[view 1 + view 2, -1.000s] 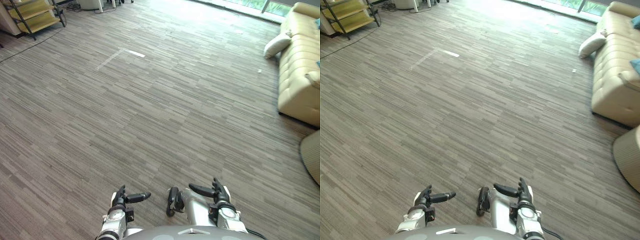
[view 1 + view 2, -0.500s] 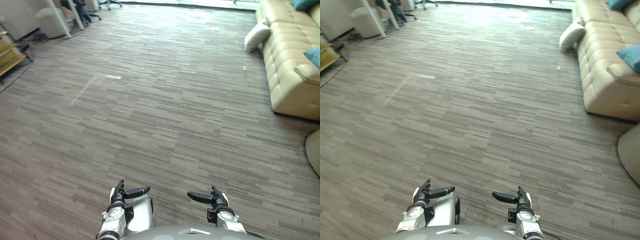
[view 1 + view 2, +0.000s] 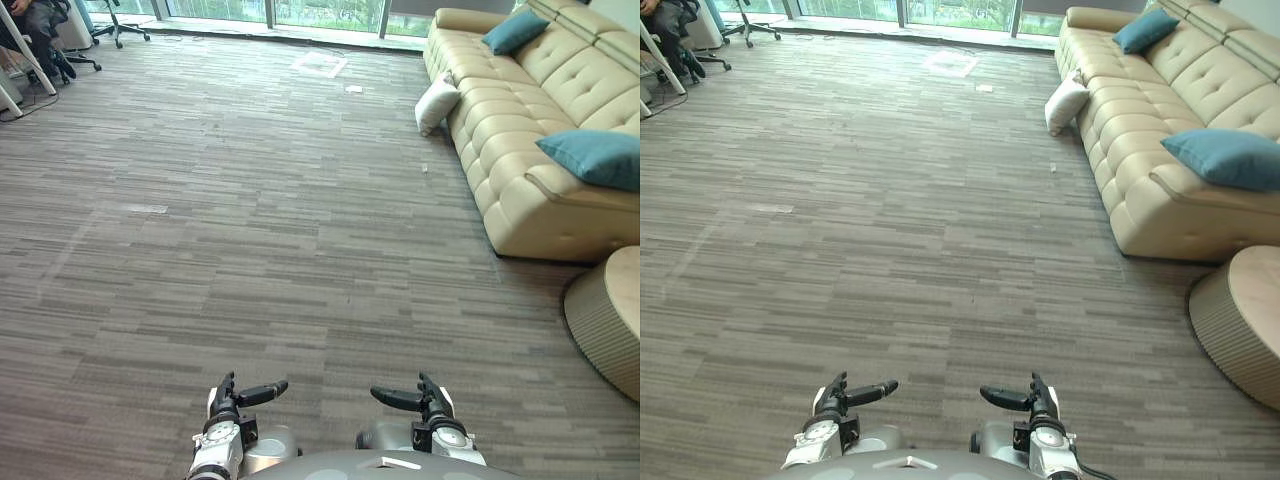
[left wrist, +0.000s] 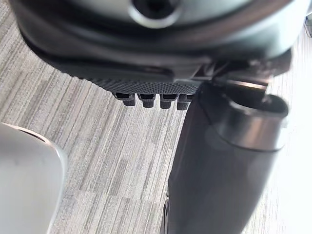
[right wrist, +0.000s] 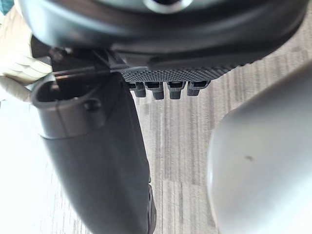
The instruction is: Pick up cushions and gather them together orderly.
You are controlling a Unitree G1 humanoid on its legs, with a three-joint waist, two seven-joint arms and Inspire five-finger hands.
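Empty and relaxed, the robot's left hand (image 3: 240, 395) and right hand (image 3: 410, 398) hang low over the grey striped carpet floor (image 3: 250, 220), fingers uncurled and thumbs turned inward, ready for a grasp. The cushions are well apart from them: a white square cushion (image 3: 437, 102) leans on the floor against the cream tufted leather sofa (image 3: 510, 150), while a near teal fabric cushion (image 3: 592, 157) and a far teal fabric cushion (image 3: 513, 31) rest on the sofa. Judging by that gap, gathering has not begun and an approach comes first.
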